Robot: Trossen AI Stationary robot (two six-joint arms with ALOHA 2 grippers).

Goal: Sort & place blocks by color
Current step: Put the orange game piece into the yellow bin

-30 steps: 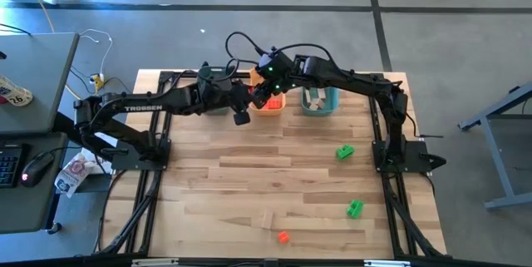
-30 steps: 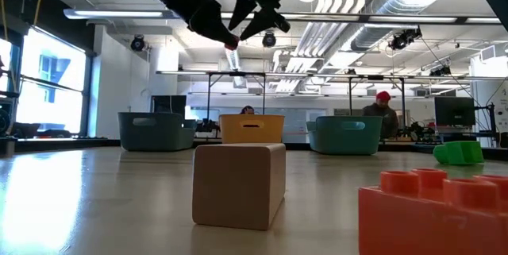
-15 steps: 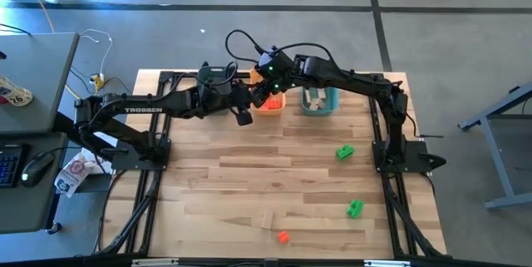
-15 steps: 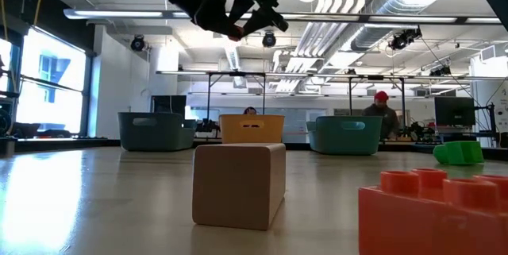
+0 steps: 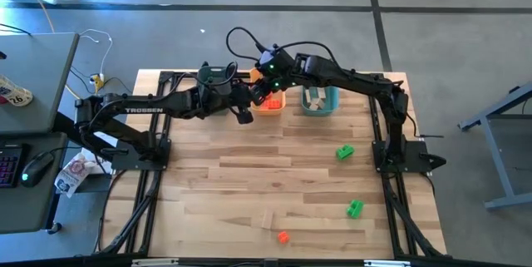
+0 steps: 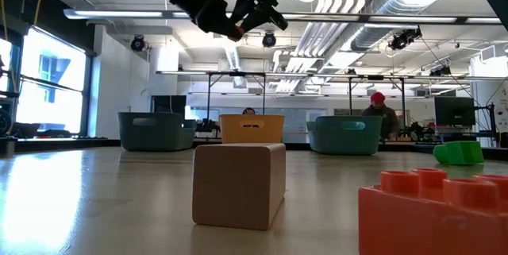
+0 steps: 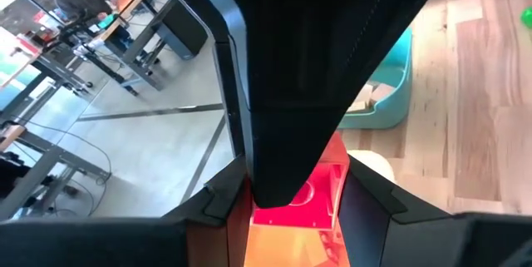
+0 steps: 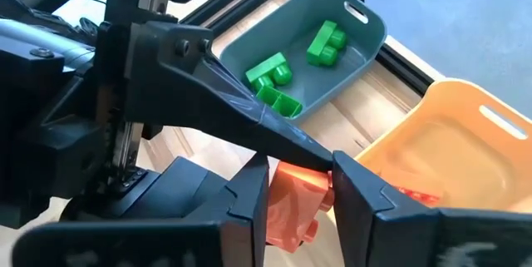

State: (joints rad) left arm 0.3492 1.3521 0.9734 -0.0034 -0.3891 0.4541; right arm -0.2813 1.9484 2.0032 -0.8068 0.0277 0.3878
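A red-orange block [image 8: 293, 202] hangs high over the table's far middle, by the left edge of the orange bin [image 5: 273, 103]. My left gripper [image 7: 293, 205] comes from the left and is shut on it. My right gripper [image 8: 299, 188] comes from the right and is closing on the same block; in the low view the block [image 6: 236, 31] shows between them. On the near table lie two green blocks [image 5: 345, 152] [image 5: 355, 209], a tan block [image 5: 267, 219] and a red block [image 5: 283, 236]. My left gripper pinches the red-orange block's end [image 7: 291, 217] between its two fingers, reaching from the table's left and tipped slightly down. My right gripper hides the rest of the block. The block is lifted clear of the table and bins. My right gripper is closing on the block's two sides [image 8: 287, 185] with its two fingers, slanting down from the table's right. The left gripper's fingers meet the same block from the other side. The block is lifted clear, above the gap between the teal bin and the orange bin.
Three bins stand along the far edge: a teal bin [image 8: 291, 30] with green blocks, the orange bin [image 8: 449, 159] with a red block, and a teal bin [image 5: 320, 101] with tan blocks. Bare wood lies across the table's middle.
My left gripper has tipped up a little and brought the red-orange block up between my right gripper's spread fingers. My right gripper is now closing on the block. Both arms have otherwise stayed in place, and the block stays lifted clear.
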